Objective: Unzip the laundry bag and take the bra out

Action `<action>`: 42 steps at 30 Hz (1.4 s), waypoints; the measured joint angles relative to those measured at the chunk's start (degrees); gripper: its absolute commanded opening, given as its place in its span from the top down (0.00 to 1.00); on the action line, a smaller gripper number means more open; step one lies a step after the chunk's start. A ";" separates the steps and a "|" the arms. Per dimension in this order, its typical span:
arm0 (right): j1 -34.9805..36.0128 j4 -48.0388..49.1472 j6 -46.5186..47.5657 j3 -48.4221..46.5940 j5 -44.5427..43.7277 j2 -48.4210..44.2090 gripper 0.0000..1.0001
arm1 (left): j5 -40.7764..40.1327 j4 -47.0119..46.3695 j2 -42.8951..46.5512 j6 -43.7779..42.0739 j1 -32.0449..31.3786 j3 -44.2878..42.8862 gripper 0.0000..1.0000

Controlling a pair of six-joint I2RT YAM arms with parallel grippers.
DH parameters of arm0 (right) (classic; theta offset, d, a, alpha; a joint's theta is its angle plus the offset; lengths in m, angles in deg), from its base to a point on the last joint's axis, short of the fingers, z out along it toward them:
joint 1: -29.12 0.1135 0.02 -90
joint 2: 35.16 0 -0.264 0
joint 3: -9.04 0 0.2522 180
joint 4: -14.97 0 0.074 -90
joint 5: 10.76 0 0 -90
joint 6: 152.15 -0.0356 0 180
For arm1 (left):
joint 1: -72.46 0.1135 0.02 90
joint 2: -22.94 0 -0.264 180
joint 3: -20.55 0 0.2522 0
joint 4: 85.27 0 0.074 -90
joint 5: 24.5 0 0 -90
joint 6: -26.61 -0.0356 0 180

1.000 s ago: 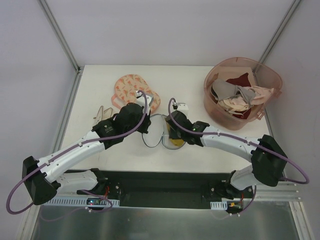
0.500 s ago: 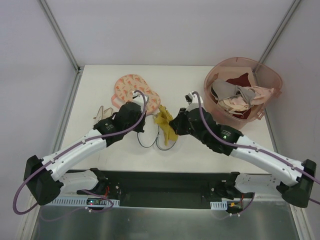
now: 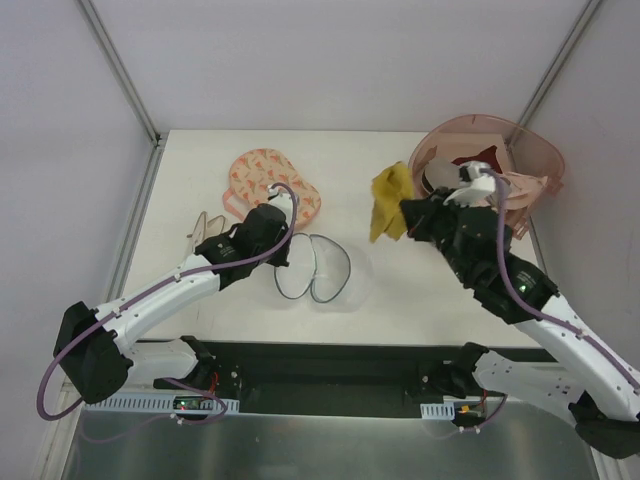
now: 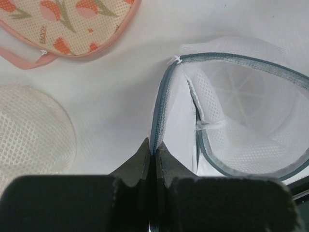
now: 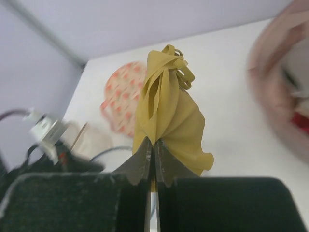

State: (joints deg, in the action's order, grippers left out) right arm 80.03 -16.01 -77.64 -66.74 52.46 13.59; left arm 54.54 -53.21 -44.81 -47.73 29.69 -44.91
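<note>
Currently the right gripper (image 5: 152, 145) clamps the bra (image 5: 169, 111) above the white table (image 3: 200, 170) beside the pink tub (image 3: 545, 160), long axis extending straight from the fingertips. The left gripper (image 4: 153, 150) pinches the zipper rim of the open laundry bag (image 4: 241, 111). Pale walls (image 3: 300, 60) surround the table.

A flat pink oval pouch with red-orange flower prints (image 3: 262, 175) lies on the white table (image 3: 350, 160). A small pale mesh piece (image 3: 205, 228) lies near it. A big see-through pink plastic tub (image 3: 428, 222) stands at the back right, with beige, grey and dark red clothes (image 3: 442, 186) inside.
</note>
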 measured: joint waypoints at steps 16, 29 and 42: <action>-48.87 -10.60 2.95 -18.47 13.14 23.43 0.04 | 0.72 0.48 -2.78 -0.15 7.23 -9.97 0.01; -44.57 -13.99 3.91 -7.61 18.64 13.20 0.02 | -2.05 5.09 16.33 -0.70 7.23 -9.44 0.01; -6.12 -17.51 4.76 3.96 7.72 1.07 0.00 | -2.34 12.59 34.12 0.87 7.23 -1.49 0.01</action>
State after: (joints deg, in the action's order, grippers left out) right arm 73.91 -33.51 -72.87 -62.78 60.17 14.67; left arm 52.20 -40.62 -10.69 -46.86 36.93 -46.40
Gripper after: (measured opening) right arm 0.986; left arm 0.990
